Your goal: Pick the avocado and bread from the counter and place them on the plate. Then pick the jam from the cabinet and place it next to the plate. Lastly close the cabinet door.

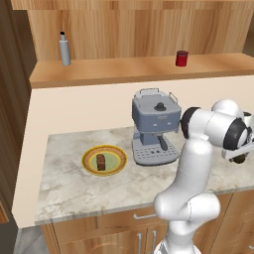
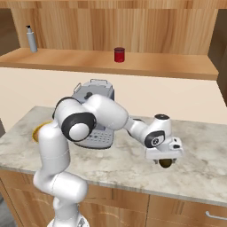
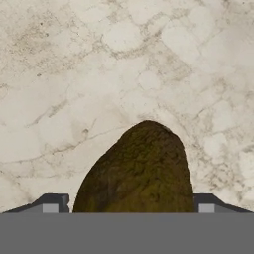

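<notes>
The avocado (image 3: 139,168), a dark green-brown lump, lies on the marbled counter (image 3: 74,74). It sits between the fingertips (image 3: 52,204) of my gripper (image 3: 128,208). Hardly any gap shows on either side, so the jaws stand close around it. From the right base view the gripper (image 2: 166,158) points down over the avocado (image 2: 166,163) on the right part of the counter (image 2: 204,146). The bread (image 1: 101,161) lies on the yellow-rimmed plate (image 1: 88,161) at the left. The jam (image 1: 182,58), a red jar, stands on the cabinet shelf (image 1: 124,69).
A grey coffee machine (image 1: 155,129) stands between the plate and my arm. A grey bottle (image 1: 65,49) stands at the left of the shelf. The counter's front edge (image 2: 133,184) runs just in front of the gripper, with wooden drawers below.
</notes>
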You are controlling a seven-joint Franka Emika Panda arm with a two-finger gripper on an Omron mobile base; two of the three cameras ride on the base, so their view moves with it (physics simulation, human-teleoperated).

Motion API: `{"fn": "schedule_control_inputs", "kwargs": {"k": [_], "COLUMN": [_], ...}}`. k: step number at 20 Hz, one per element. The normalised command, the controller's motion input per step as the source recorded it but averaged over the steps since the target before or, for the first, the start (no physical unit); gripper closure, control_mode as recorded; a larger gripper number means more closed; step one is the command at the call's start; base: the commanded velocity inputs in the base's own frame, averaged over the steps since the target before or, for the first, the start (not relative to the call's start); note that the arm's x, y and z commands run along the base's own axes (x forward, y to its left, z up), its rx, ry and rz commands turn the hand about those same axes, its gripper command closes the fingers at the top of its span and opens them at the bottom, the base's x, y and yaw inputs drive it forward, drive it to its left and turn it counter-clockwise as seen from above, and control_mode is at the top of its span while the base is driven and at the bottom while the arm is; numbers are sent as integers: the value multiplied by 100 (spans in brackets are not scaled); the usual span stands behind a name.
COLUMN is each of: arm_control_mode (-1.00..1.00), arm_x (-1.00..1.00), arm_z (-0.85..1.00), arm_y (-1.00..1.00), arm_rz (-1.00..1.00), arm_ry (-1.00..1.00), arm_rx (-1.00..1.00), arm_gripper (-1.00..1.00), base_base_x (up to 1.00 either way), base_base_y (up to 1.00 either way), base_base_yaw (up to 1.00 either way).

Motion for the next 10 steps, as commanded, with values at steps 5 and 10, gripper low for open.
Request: {"fn": "schedule_control_inputs", "kwargs": {"k": [5, 10], "arm_control_mode": [-100, -100], "arm_x": [0, -14], "arm_z": [-12, 47], "arm_y": [-8, 2], "arm_rz": [4, 4], "arm_ry": [-1, -14], "arm_rx": [1, 6], "arm_gripper": [100, 100], "base_base_x": [0, 0], "base_base_y": [0, 0], "base_base_yaw": [0, 0]}}
